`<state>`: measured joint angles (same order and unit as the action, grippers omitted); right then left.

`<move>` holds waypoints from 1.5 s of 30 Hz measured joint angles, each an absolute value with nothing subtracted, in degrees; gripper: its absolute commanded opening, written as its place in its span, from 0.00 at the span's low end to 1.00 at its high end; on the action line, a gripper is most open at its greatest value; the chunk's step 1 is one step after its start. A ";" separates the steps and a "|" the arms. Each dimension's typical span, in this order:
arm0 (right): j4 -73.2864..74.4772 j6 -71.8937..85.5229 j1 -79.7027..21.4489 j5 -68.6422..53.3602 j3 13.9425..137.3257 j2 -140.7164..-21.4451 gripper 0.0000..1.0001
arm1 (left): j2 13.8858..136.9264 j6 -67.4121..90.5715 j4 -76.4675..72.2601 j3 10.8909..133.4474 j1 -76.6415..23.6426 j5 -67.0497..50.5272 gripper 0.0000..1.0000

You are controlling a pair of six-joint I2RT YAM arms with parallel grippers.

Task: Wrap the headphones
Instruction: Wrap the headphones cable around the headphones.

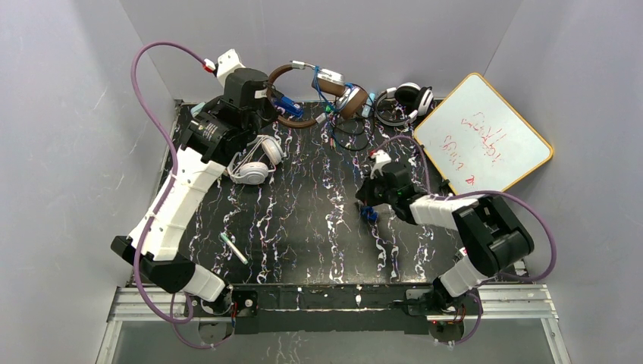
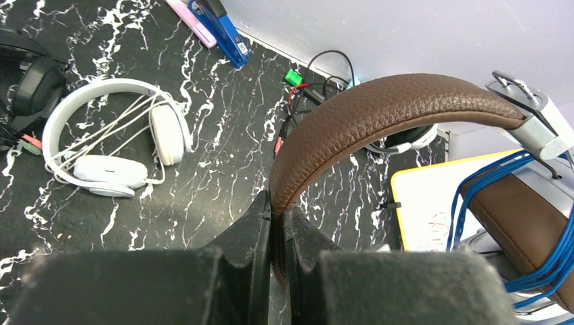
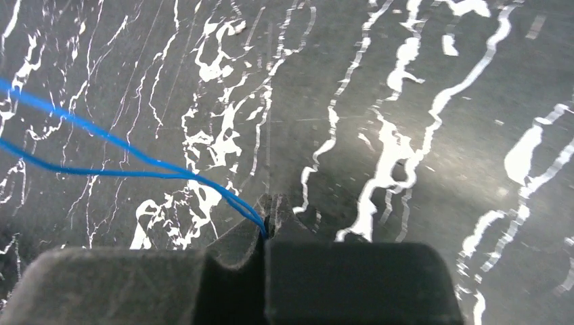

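Top view and both wrist views. Four wired over-ear headsets are toward the far side of a black, white-veined worktop.

(a) The brown headphones are held up in the air, well above the worktop. They have a grained brown leather headband, silver metal fittings where the band meets the cups, and brown ear cups. The left tool is pressed together on the headband, pinching it between both fingers and holding it clear of the worktop.

(b) A thin blue cord belongs to this headset. In the left wrist view several turns of it loop beside the nearer brown cup. In the right wrist view two strands run in from the left and converge at the right tool, whose fingers are pressed together and pinch the cord just above the worktop. From above, this tool is right of centre, well apart from the headset.

(c) The white headphones lie flat, just beside the left arm, with their white cord wound across the band and between the cups.

(d) The black headphones with white trim rest at the far right, beside a yellow-framed whiteboard with red writing that leans against the wall.

(e) A pen lies alone near the front left.
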<state>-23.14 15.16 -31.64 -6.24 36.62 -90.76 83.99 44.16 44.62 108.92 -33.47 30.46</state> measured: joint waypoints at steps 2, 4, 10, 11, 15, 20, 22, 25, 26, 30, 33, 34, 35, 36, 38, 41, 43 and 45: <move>-23.53 16.93 -29.12 -8.19 34.70 -88.44 0.01 | 84.01 44.12 44.64 108.92 -33.17 29.36 0.00; -23.49 18.41 -25.98 -10.63 33.93 -86.41 0.01 | 84.01 44.12 44.64 108.92 -32.93 28.47 0.00; -22.92 21.52 -16.95 -18.55 34.48 -83.37 0.01 | 83.42 44.05 44.05 106.76 -31.90 26.98 0.00; -22.55 21.91 -15.92 -19.84 34.92 -83.70 0.01 | 83.02 43.75 43.46 105.69 -31.64 26.13 0.00; -20.21 23.73 -11.11 -26.83 39.27 -88.27 0.01 | 81.52 40.07 40.88 101.93 -30.89 19.92 0.00; -19.40 27.81 -6.31 -34.17 42.72 -92.88 0.01 | 79.00 31.81 35.88 97.45 -30.87 7.16 0.00; -19.22 29.45 -4.67 -36.34 43.97 -93.47 0.01 | 77.30 28.08 34.48 94.80 -30.87 2.15 0.00; -18.48 31.31 -2.52 -38.61 47.35 -93.54 0.01 | 74.83 22.76 33.30 90.35 -30.92 -4.78 0.00; -18.22 31.64 -2.09 -39.07 48.58 -93.54 0.01 | 74.22 21.19 33.08 89.03 -30.94 -7.16 0.00; -17.69 33.28 0.30 -42.02 54.59 -93.73 0.01 | 73.69 15.90 32.86 84.99 -31.38 -15.55 0.00; -16.80 34.37 1.32 -44.36 58.37 -94.02 0.01 | 74.00 12.45 33.43 83.13 -32.38 -17.47 0.00; -16.51 34.68 1.39 -45.15 59.22 -94.04 0.01 | 74.37 11.09 34.04 83.05 -32.88 -17.47 0.00; -16.32 35.03 1.39 -46.06 59.86 -94.04 0.01 | 74.78 9.69 34.59 83.05 -33.32 -17.17 0.00; -16.19 35.46 1.34 -47.00 60.36 -94.04 0.01 | 75.29 8.14 35.22 83.05 -33.76 -16.45 0.00; -15.88 36.10 1.32 -48.62 60.88 -94.02 0.01 | 76.29 5.23 36.62 83.05 -34.57 -14.13 0.00; -13.72 36.56 1.34 -50.63 61.28 -94.00 0.01 | 78.59 -0.03 39.46 83.07 -36.18 -8.49 0.00; -11.64 36.91 1.32 -51.83 61.71 -93.93 0.01 | 80.34 -2.79 41.23 83.07 -37.30 -4.51 0.00; -9.69 37.12 1.32 -52.82 62.37 -93.65 0.01 | 82.13 -4.73 42.15 83.15 -38.35 -1.26 0.00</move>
